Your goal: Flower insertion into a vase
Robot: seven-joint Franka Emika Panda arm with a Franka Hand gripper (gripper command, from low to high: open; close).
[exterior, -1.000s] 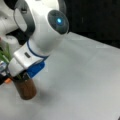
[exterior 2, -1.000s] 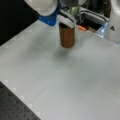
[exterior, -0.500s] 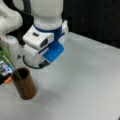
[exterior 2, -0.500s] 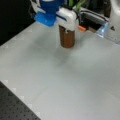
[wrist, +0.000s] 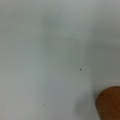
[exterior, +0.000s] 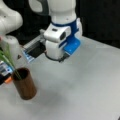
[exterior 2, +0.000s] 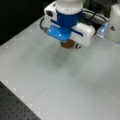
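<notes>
The brown cylindrical vase (exterior: pixel 25 86) stands upright on the white table at a front view's lower left. A green flower stem (exterior: pixel 8 61) leans out of its dark opening to the left. My gripper (exterior: pixel 59 59), under the white and blue hand, hangs above the table to the right of the vase and apart from it, with nothing seen in it. In a front view the hand covers most of the vase (exterior 2: pixel 67 44). The wrist view shows bare table and a rounded edge of the vase (wrist: pixel 110 103) at the bottom right; no fingers show there.
A second white robot arm (exterior: pixel 10 17) and a white box (exterior: pixel 13 48) stand behind the vase, beside a dark tray (exterior: pixel 36 48). The same white arm's base and cables (exterior 2: pixel 95 16) sit at a front view's top right. Black perforated board (exterior 2: pixel 15 110) borders the table.
My hand has lifted off the vase and moved right in a front view, away from it. The green stem has stayed in the vase.
</notes>
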